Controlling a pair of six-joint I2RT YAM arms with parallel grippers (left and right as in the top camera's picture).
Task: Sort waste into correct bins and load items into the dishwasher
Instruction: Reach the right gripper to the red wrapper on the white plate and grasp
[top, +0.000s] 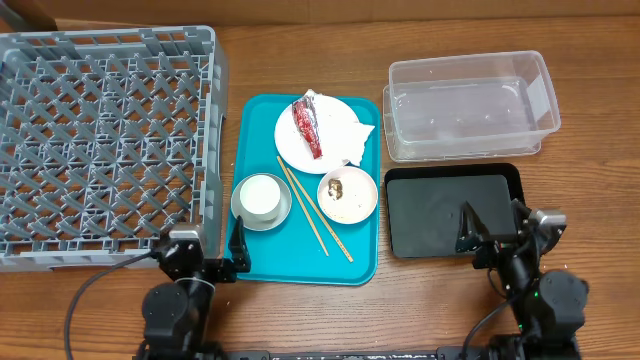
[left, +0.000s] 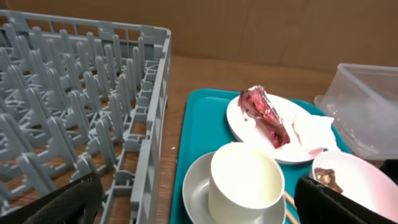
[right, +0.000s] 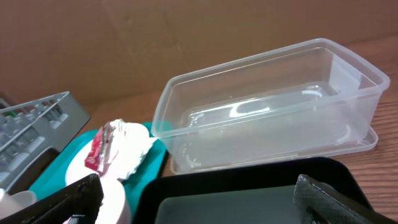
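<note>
Currently left gripper (left: 196, 196) and right gripper (top: 493, 232) jaws gape wide, empty; tilting the white plate (top: 335, 128) could dump its red wrapper (top: 307, 126) and napkin (top: 358, 136).

From overhead: fixed high, facing straight down, taking in the whole tabletop (top: 300, 50). From left wrist: low and close, facing forward over dish rack (left: 74, 112) and teal tray (left: 199, 130). From right wrist: low and close, facing forward over black tray (right: 261, 177) to clear tub (right: 267, 112). Shared by both wrist views: white plate (left: 249, 140), teal tray.
</note>
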